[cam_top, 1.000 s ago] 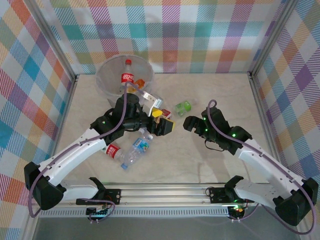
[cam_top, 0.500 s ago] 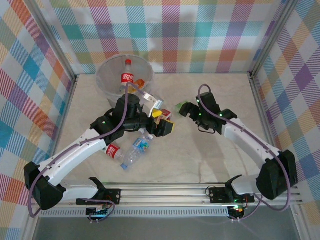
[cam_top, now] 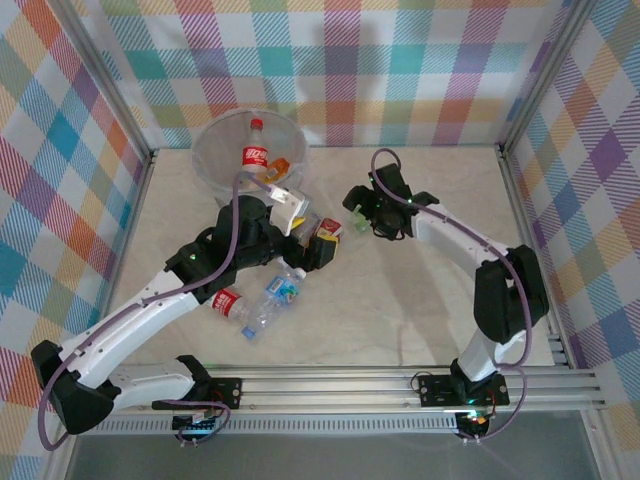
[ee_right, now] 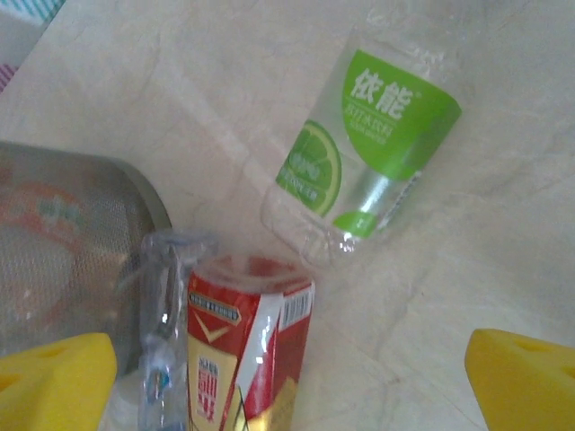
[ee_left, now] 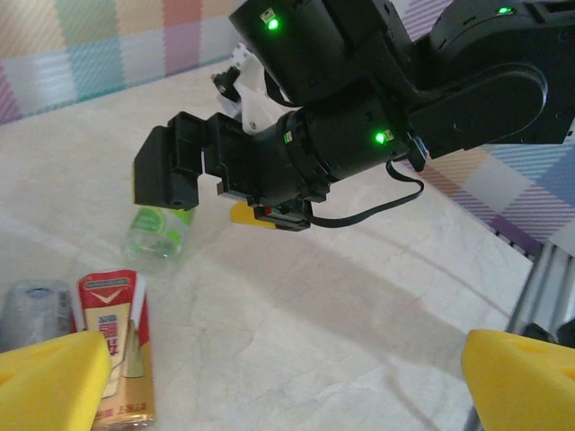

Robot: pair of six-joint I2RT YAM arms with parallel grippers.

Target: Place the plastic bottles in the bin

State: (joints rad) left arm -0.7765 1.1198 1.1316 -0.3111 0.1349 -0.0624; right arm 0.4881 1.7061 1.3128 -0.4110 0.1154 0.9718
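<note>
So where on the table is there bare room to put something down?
Free: the middle of the table, from the two lying bottles across to the right arm and near rail; also the far strip between bin and right wall. Crowded: beside the bin, where left tool, right tool and green bottle meet.

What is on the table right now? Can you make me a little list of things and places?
bin: far left corner, red-capped bottle standing inside
green-label bottle: lying on the table, outside the bin
red-and-gold carton: near the bin
blue-label bottle, red-label bottle: lying side by side near the left arm
left jaws: open, empty
right jaws: open, above the green-label bottle
</note>
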